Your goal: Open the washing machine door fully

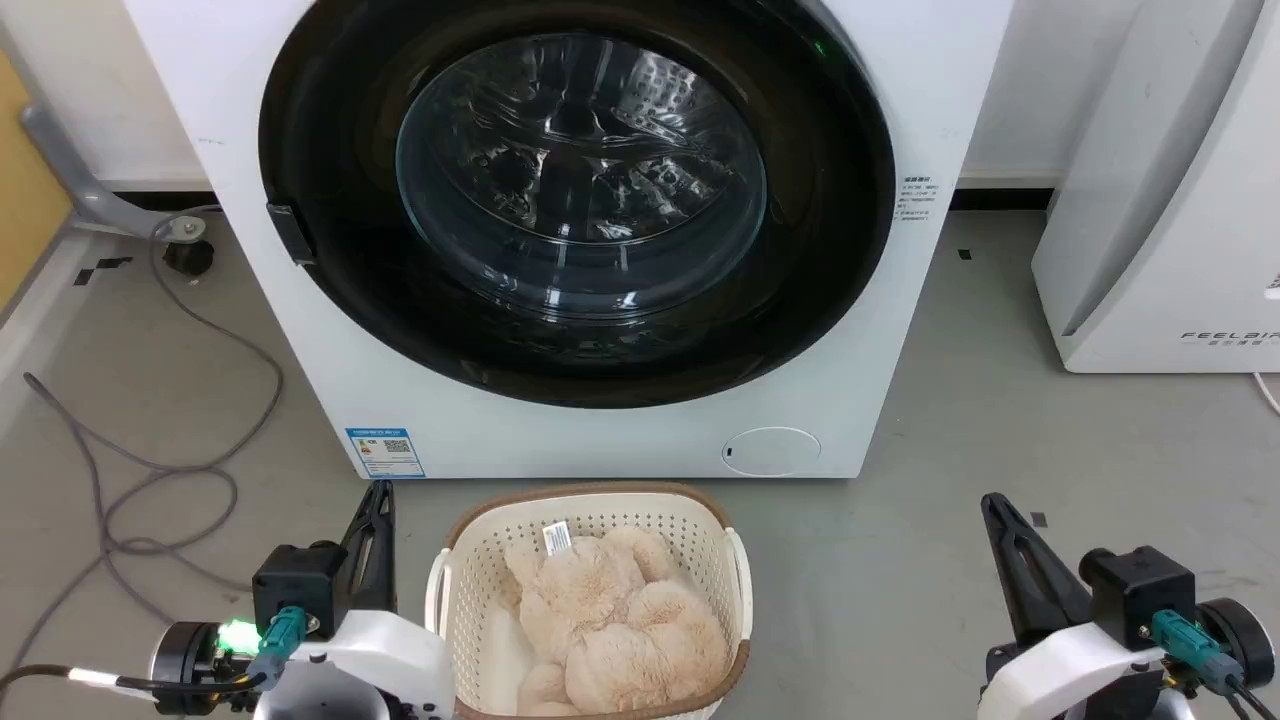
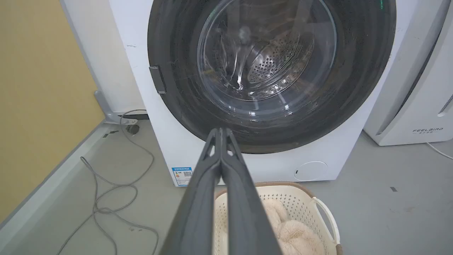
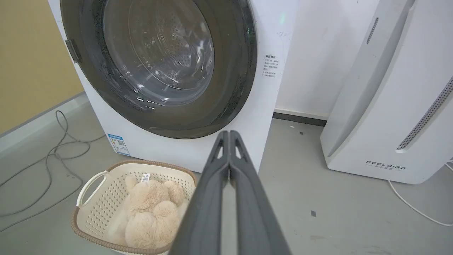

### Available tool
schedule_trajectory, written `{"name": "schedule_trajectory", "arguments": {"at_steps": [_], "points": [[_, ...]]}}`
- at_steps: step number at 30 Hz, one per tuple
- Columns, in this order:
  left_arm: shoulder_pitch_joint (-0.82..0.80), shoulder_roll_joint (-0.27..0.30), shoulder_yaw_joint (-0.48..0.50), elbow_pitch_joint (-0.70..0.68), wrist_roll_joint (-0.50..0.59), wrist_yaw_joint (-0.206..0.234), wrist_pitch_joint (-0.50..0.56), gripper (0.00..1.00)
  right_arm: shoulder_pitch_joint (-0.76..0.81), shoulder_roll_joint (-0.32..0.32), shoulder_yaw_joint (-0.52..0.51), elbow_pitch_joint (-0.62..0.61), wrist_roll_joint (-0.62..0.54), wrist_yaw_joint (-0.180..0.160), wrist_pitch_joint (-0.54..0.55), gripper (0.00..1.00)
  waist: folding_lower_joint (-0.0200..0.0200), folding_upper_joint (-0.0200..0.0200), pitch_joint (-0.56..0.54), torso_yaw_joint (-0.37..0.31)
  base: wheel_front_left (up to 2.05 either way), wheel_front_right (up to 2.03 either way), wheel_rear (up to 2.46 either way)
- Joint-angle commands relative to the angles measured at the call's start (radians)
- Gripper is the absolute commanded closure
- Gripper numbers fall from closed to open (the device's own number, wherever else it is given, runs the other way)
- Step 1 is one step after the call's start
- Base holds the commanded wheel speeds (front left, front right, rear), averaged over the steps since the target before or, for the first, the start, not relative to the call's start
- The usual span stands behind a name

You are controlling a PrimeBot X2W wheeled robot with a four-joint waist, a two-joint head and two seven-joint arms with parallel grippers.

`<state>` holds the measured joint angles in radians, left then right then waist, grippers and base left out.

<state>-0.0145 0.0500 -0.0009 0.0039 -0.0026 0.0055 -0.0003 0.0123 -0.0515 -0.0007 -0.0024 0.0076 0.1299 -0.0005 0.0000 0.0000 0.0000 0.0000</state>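
The washing machine door [image 1: 580,190] is shut, lying flush in the front of the washing machine [image 1: 600,440]. Its black ring runs whole around the glass bowl, and a small dark handle [image 1: 290,232] sits on the ring's left edge. The perforated drum shows dimly through the glass.

Low on the machine's front are a blue label [image 1: 385,452] at the left and a round cap [image 1: 770,450] at the right. On the floor directly before the machine stands a cream basket [image 1: 445,580] holding a beige plush toy [image 1: 610,620] (a white tag lies on it).

The left tool [image 1: 378,497] hangs before the machine's lower left corner, well apart from the door, its two fingers pressed together on nothing. The right tool [image 1: 992,505] hangs before and to the right of the machine, likewise closed and empty.

A grey cable [image 1: 278,385] loops on the floor left of the machine. A white appliance marked FEELBIRD [image 1: 1150,200] stands to the machine's right.
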Motion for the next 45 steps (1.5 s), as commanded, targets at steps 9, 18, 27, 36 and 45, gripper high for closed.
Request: {"name": "schedule_trajectory", "arguments": {"at_steps": [9, 18, 27, 36, 45], "points": [[0.015, 0.000, 0.001, -0.004, 0.003, -0.005, 0.000, 1.00, -0.012, 0.001, 0.001, 0.002, -0.008, 0.001, 0.000, 1.00, 0.0000, 0.0000, 0.000, 0.000, 0.00, 0.00, 0.00], [0.000, 0.000, 0.000, 0.000, 0.000, 0.001, 0.000, 0.00, 0.000, 0.000, 0.000, 0.000, 0.001, 0.000, -0.001, 0.00, 0.0000, 0.0000, 0.000, 0.000, 0.00, 0.00, 0.00], [-0.002, 0.000, -0.007, 0.000, -0.004, 0.011, -0.014, 0.00, 0.001, 0.000, -0.009, -0.007, 0.027, 0.000, -0.014, 0.00, 0.0000, 0.0000, 0.002, 0.000, 0.00, 0.00, 0.00], [-0.004, 0.000, -0.016, -0.002, -0.009, 0.025, -0.032, 0.00, 0.001, 0.000, -0.019, -0.025, 0.082, 0.000, -0.033, 0.00, 0.0000, 0.0000, 0.004, -0.001, 0.00, 0.00, 0.00], [-0.007, 0.000, -0.024, -0.004, -0.014, 0.039, -0.051, 0.00, 0.000, 0.000, -0.030, -0.042, 0.139, 0.000, -0.051, 0.00, 0.0000, 0.0000, 0.008, -0.001, 0.00, 0.00, 0.00]]}}
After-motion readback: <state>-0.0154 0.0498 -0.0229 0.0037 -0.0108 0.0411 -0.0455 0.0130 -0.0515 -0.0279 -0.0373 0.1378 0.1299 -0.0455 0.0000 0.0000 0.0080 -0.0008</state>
